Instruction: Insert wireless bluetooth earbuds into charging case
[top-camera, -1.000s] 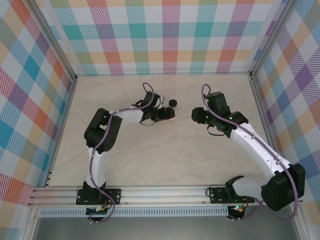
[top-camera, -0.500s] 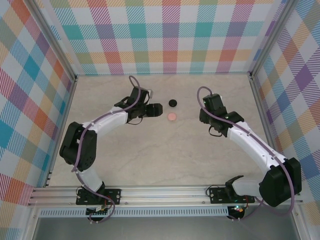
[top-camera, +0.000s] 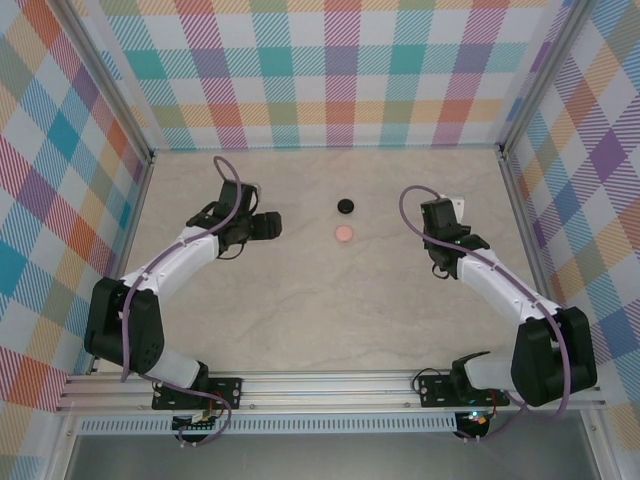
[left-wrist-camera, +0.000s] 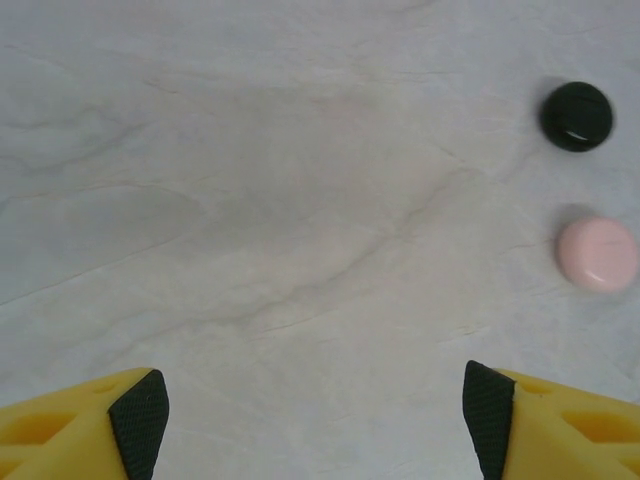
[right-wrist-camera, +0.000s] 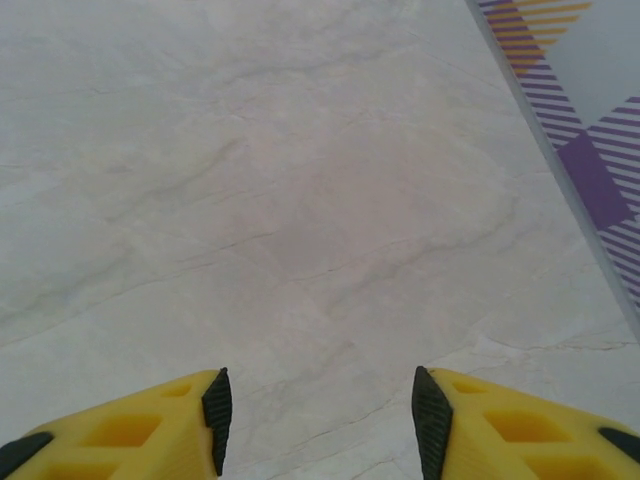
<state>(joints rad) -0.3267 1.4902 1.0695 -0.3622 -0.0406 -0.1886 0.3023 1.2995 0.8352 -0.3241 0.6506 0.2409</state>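
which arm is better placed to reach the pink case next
Left, probably: its open jaws face the pink case; the right arm's jaws face bare table and the wall.

Top view high, looking down, wrist views low over table (right-wrist-camera: 300, 200), left sharing charging case (left-wrist-camera: 597, 254)

charging case (left-wrist-camera: 597, 254) salmon-pink — table (left-wrist-camera: 300, 200) beige, marbled
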